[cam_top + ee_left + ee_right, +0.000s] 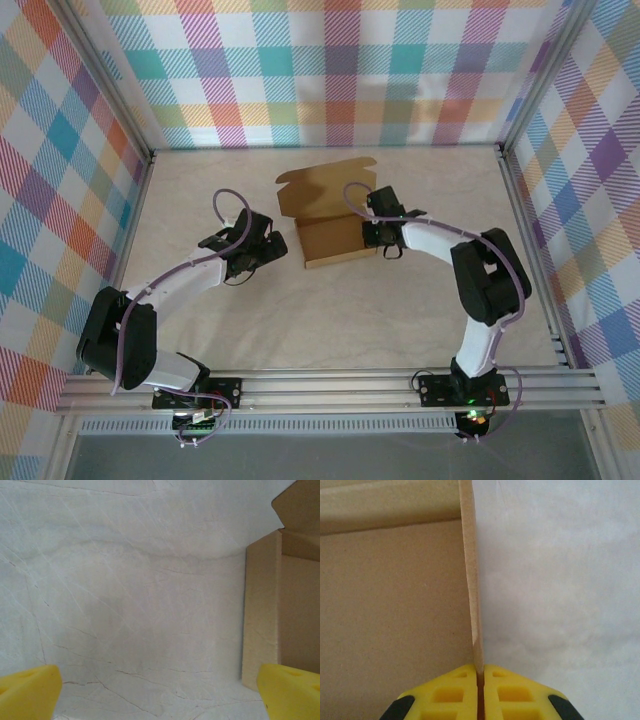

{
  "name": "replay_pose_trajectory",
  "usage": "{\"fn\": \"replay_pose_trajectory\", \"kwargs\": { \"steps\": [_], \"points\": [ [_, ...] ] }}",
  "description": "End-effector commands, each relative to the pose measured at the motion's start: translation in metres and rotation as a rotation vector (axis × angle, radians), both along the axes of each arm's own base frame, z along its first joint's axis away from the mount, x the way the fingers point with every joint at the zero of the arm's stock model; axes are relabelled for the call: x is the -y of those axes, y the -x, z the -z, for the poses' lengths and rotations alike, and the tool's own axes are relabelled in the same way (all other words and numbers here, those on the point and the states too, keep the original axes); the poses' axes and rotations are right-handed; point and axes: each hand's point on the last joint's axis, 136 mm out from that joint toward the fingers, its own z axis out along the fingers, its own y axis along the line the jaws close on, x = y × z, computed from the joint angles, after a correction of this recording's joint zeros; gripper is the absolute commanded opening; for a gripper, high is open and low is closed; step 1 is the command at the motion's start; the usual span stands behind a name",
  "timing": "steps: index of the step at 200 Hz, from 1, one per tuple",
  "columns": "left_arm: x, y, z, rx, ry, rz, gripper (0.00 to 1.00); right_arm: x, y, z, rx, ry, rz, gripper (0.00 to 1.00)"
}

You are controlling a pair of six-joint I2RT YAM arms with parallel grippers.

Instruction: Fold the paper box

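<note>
From above, the paper box [330,238] sits mid-table, a little toward the back. Its lid flap [322,190] stands up along the far side, and the shallow tray is open on top. The right gripper [374,228] is at the box's right wall. The left gripper [272,250] hangs close beside the left wall; contact cannot be judged from here.

The right wrist view gives what the overhead cannot. Its yellow fingers [455,695] are pinched nearly together on the thin upright edge of the cardboard side wall [474,580]. The box floor lies to the left of that wall and bare table to its right.

The left wrist view shows two yellow fingertips [27,690] spread wide at the bottom corners, with bare table [125,605] between them. The box's left wall stands at the right side of that view.

Open table lies to the left of the box and in front of it. Behind it a strip of table runs to the checked back wall [340,70]. Metal rails [330,385] line the near edge.
</note>
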Motion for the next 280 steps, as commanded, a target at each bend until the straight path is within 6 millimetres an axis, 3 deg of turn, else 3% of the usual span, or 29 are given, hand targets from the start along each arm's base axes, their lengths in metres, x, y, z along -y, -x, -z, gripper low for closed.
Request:
{"fn": "replay_pose_trajectory", "kwargs": {
  "steps": [1,39,65,115,134,155,175,192,245,280],
  "points": [
    [-0.007,-0.001,-0.008,0.014,-0.020,0.005,1.00,-0.001,0.005,-0.017,0.088,-0.047,0.154,0.10],
    [-0.010,-0.001,-0.008,0.018,-0.005,-0.002,1.00,-0.008,0.037,-0.010,0.107,-0.003,0.230,0.11],
    [-0.011,0.001,-0.006,0.012,-0.002,-0.002,1.00,-0.011,0.042,-0.013,0.108,-0.023,0.246,0.15],
    [-0.001,-0.008,-0.010,0.067,0.074,0.059,1.00,-0.027,0.032,-0.063,0.251,-0.057,0.043,0.59],
    [0.010,-0.017,-0.009,0.071,0.125,0.087,1.00,-0.024,0.030,-0.075,0.233,-0.133,0.009,0.64],
    [0.031,-0.025,-0.002,0.040,0.207,0.137,0.99,-0.004,0.027,-0.072,0.152,-0.268,0.114,0.63],
    [0.045,-0.031,0.007,0.022,0.272,0.155,0.91,0.026,0.029,-0.048,0.039,-0.330,0.291,0.55],
    [0.055,-0.035,0.010,0.015,0.307,0.175,0.84,0.037,0.030,-0.031,-0.013,-0.376,0.350,0.47],
    [0.072,-0.040,0.025,-0.039,0.327,0.224,0.59,0.011,0.033,0.001,-0.141,-0.458,0.303,0.28],
    [0.079,-0.037,0.036,-0.079,0.346,0.240,0.49,-0.010,0.037,0.011,-0.181,-0.480,0.259,0.27]
  ]
}}
